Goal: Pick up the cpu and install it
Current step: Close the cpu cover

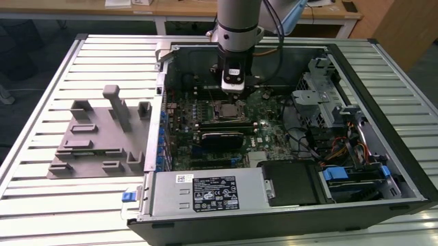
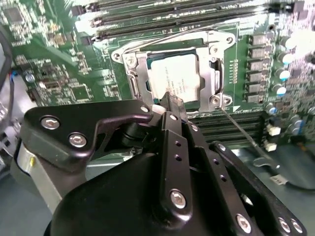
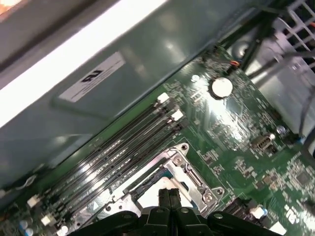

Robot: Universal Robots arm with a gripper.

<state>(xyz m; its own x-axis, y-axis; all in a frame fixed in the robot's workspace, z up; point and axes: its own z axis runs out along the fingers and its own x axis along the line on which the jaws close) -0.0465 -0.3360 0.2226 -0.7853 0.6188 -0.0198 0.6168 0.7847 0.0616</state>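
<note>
My tool [image 3: 165, 195] hangs just over the socket [image 2: 132, 73], fingers pressed together and, as far as I can tell, empty. The cpu [image 2: 183, 77] lies flat in that socket. I judge it light, stiff, slick-topped and fragile underneath, best gripped by opposite edges.

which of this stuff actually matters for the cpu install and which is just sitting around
In the job:
cpu, lying in its socket
gripper, shut, over the cpu
motherboard

Lying about:
holder block on the table
power supply
memory slots
coin cell
</note>
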